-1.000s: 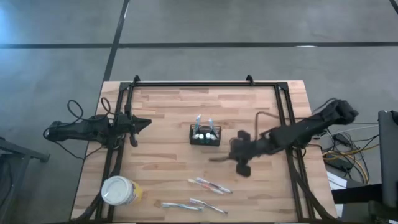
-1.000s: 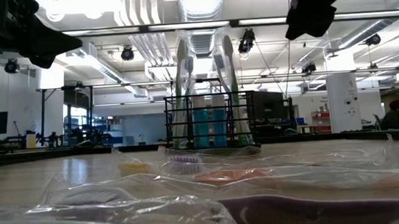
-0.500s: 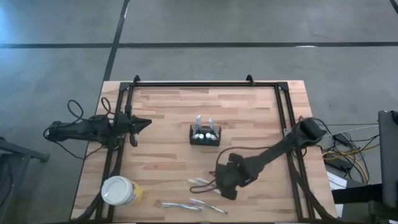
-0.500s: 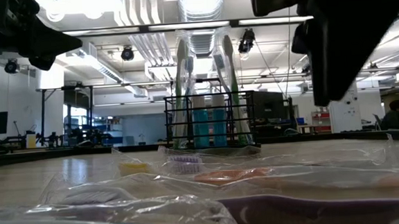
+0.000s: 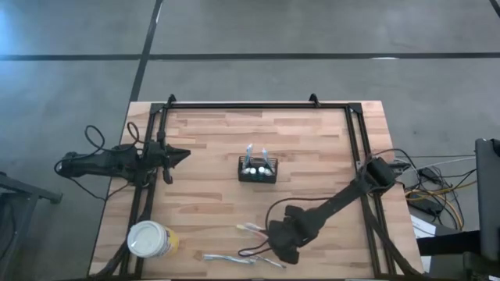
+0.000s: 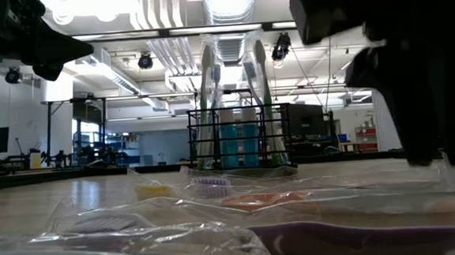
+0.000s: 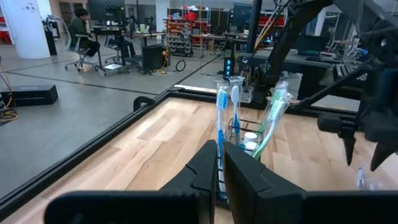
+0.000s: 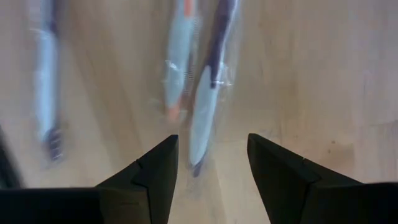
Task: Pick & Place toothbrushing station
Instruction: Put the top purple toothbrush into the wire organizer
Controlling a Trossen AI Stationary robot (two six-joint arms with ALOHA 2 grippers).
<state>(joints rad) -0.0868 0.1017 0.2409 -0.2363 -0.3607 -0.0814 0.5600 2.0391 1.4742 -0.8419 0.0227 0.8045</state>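
Two spread fingers (right tool [image 8: 208, 162]) above wrapped toothbrushes [image 8: 205, 99]

Overhead looks straight down; low camera skims tabletop — both share the caddy [image 5: 257, 169]

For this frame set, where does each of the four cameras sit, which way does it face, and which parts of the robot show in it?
High view: overhead, straight down on the wooden table; both dark arms show.
Low view: at tabletop height, looking across at the black mesh caddy; the right arm looms large.
Left wrist view: on the parked left arm, facing the caddy; the shut left pincer shows.
Right wrist view: looking down past the open right pincer at the plastic-wrapped toothbrushes.
Shared: the caddy shows in the high, low and left wrist views.
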